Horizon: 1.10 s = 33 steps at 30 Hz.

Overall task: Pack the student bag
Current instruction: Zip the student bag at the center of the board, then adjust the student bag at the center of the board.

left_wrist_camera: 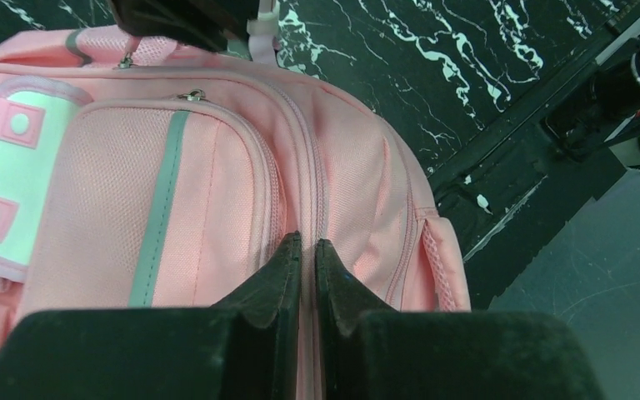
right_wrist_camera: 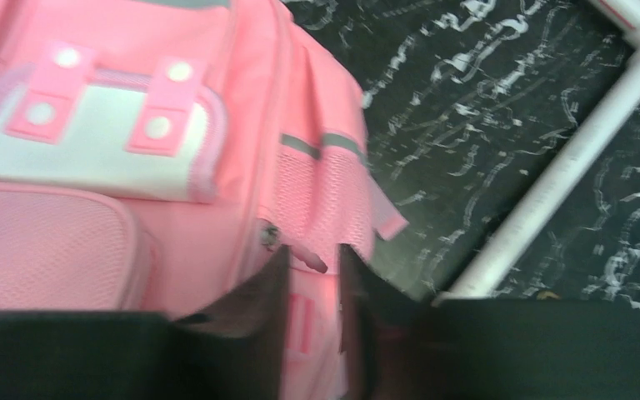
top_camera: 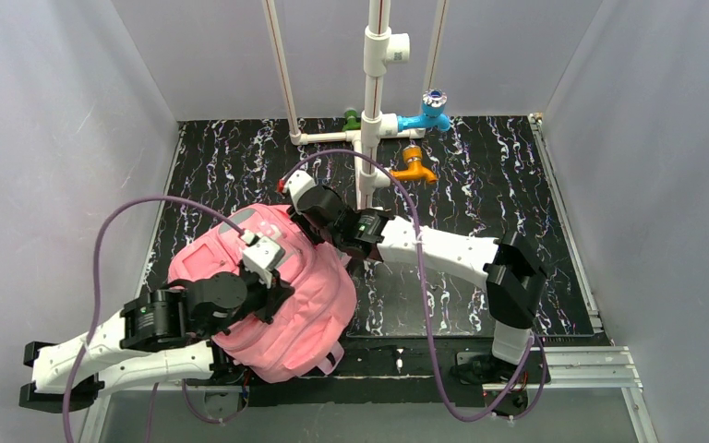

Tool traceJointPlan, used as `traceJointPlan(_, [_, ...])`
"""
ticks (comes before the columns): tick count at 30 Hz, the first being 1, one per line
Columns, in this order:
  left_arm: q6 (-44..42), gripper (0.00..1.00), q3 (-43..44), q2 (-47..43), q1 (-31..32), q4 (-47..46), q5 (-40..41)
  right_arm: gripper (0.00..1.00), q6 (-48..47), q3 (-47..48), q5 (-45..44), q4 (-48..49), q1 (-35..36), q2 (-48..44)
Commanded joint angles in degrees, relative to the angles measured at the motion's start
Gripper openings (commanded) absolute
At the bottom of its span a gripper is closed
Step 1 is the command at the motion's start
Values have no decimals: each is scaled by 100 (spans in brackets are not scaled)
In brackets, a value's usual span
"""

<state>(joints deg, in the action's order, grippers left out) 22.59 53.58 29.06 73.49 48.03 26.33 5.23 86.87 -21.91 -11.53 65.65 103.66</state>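
Note:
The student bag [top_camera: 318, 295], pink with grey stripes and a white-pink patch [right_wrist_camera: 100, 154], lies on the black marbled mat. My left gripper [top_camera: 260, 263] is over its middle. In the left wrist view this gripper [left_wrist_camera: 308, 243] is shut, tips resting on the main zip seam of the bag [left_wrist_camera: 217, 183]. Whether fabric is pinched does not show. My right gripper [top_camera: 309, 221] is at the bag's far right corner. In the blurred right wrist view it [right_wrist_camera: 312, 250] stands slightly open, with a pink zip pull [right_wrist_camera: 304, 256] between the tips beside the mesh side pocket [right_wrist_camera: 321, 200].
A white pipe frame [top_camera: 372, 111] stands at the back of the mat with blue [top_camera: 425, 115], orange [top_camera: 413, 168] and green [top_camera: 352, 118] valves; one pipe [right_wrist_camera: 567, 167] runs close to the right gripper. White walls enclose the cell. A metal rail [top_camera: 563, 360] lines the front edge.

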Motion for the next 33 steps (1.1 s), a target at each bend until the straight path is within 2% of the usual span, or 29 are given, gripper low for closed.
traceJointPlan(1, [313, 0, -433, 184, 3, -473, 440, 49, -362, 339, -449, -833, -281, -190])
traceJointPlan(3, [469, 0, -584, 267, -8, -654, 572, 57, -247, 404, -399, -1142, -280, -317])
traceJointPlan(6, [629, 0, -858, 374, -9, -876, 605, 65, 104, 236, -323, -1386, -276, -693])
traceJointPlan(11, [1108, 0, -1522, 545, -65, -1016, 569, 67, 526, -218, 438, -1355, -154, -1248])
traceJointPlan(14, [1530, 0, -1910, 678, -249, -968, 536, 69, 571, -456, 582, -1334, 57, -1380])
traceJointPlan(16, [1713, 0, -2068, 834, -596, -925, 266, 70, 674, -617, 623, -1323, 124, -1476])
traceJointPlan(19, [1720, 0, -2213, 1182, -1621, -1007, -550, 71, 827, -965, 713, -1110, 141, -1692])
traceJointPlan(25, [994, 0, -1942, 1745, -3062, -1354, -1429, 72, 961, -1236, 739, -1105, 149, -1884])
traceJointPlan(33, [54, 0, -1017, 2834, -3971, -1874, -2167, 73, 1126, -1848, 739, -1020, 176, -2272])
